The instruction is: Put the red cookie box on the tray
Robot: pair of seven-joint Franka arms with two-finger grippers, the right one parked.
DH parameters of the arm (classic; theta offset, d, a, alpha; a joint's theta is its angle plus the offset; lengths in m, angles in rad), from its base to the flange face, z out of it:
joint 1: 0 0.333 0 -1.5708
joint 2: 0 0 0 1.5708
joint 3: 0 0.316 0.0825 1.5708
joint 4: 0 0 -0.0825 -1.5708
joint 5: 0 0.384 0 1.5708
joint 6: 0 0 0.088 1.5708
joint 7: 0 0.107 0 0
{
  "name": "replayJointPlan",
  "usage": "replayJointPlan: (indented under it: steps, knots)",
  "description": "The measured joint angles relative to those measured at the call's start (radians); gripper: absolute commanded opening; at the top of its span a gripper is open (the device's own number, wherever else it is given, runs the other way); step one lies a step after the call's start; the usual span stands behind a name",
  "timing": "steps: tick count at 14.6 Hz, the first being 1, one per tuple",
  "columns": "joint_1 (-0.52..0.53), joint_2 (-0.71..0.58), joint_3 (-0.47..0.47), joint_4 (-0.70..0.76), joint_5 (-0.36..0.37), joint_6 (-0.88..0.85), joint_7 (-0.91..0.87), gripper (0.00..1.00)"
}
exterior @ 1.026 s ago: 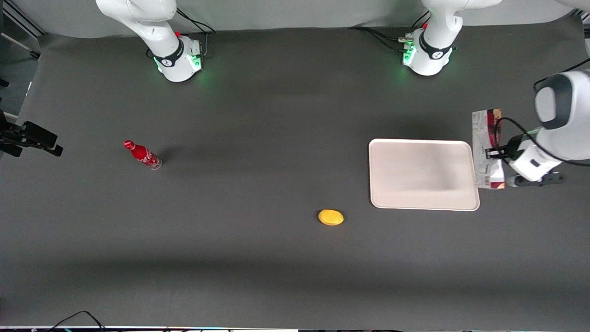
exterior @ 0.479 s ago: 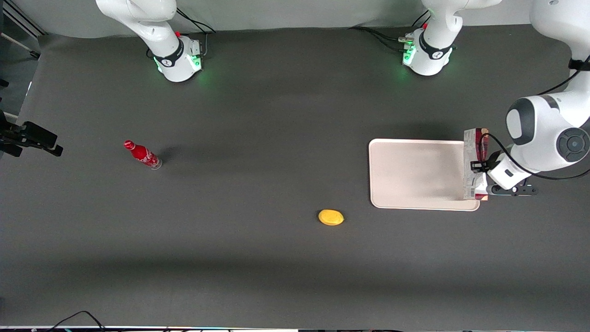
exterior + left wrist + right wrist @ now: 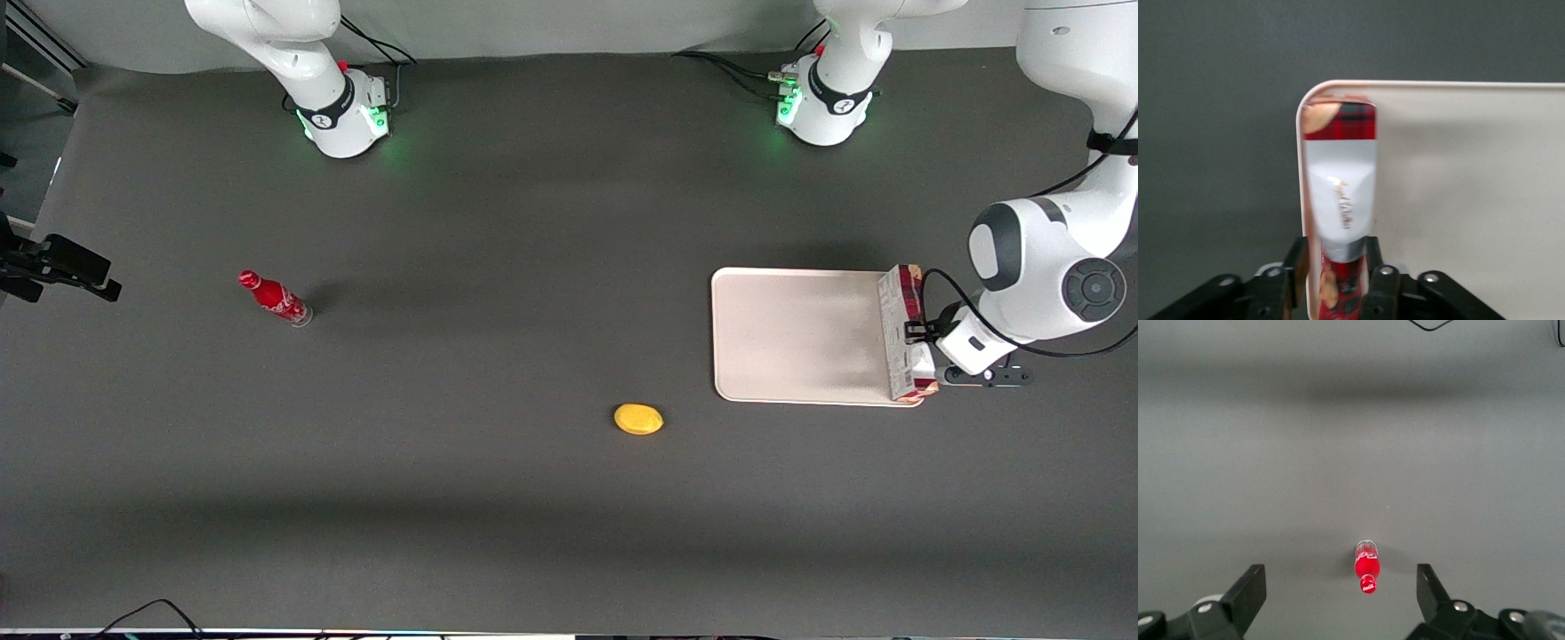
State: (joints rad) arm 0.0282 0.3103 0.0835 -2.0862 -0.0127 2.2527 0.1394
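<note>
The red cookie box [image 3: 904, 332] [image 3: 1340, 173] stands on its long thin edge, whitish side up, along the short rim of the cream tray [image 3: 800, 336] [image 3: 1471, 200] at the working arm's end of the table. My left gripper [image 3: 916, 334] [image 3: 1335, 280] is shut on the box, its black fingers pressing both flat faces. The box lies just inside the tray's rim and reaches one rounded corner. Whether the box's lower edge touches the tray cannot be told.
A yellow oval object [image 3: 638, 419] lies on the dark table nearer the front camera than the tray. A small red bottle [image 3: 274, 299] [image 3: 1367, 567] lies toward the parked arm's end. Both arm bases [image 3: 822, 98] stand at the table's back edge.
The gripper has carried the box from outside the tray in over the tray's short rim and lower, and the box has stayed on edge.
</note>
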Motion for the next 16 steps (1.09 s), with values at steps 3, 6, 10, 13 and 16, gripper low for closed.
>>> replayJointPlan:
  steps: [3, 6, 10, 13, 16]
  knots:
    - [0.0, -0.041, -0.001, 0.133, 0.0, -0.196, 0.001, 1.0]
    - [-0.002, -0.119, -0.005, 0.326, -0.001, -0.472, 0.001, 1.0]
    - [-0.004, -0.179, -0.018, 0.582, -0.001, -0.784, 0.0, 1.0]
    - [-0.006, -0.208, -0.055, 0.688, -0.001, -0.872, -0.032, 1.0]
    - [-0.008, -0.22, -0.084, 0.735, -0.001, -0.88, -0.06, 1.0]
